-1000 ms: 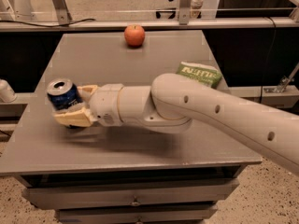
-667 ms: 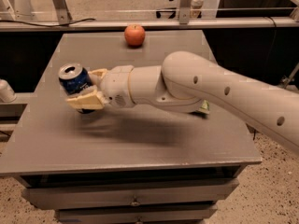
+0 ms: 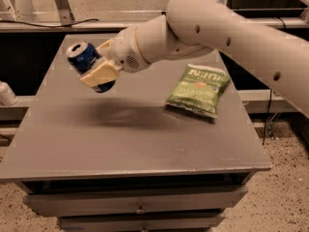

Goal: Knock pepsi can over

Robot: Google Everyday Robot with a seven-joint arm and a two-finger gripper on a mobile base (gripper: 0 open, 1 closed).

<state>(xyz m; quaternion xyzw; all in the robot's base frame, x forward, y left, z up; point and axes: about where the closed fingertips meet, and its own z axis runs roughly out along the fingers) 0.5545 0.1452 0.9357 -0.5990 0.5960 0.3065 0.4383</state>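
The pincer grips the pepsi can, tilted, in the air above the counter. The tipping step seems underway; next the can must be put down on its side.

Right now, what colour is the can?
Dark blue can, silver top; camera view. Gripper grips it above table.

A green printed foil chip bag is lying flat on the grey rectangular tabletop, right of centre. A grey drawer front is sitting beneath. The gripper is hanging above the tabletop's left rear.
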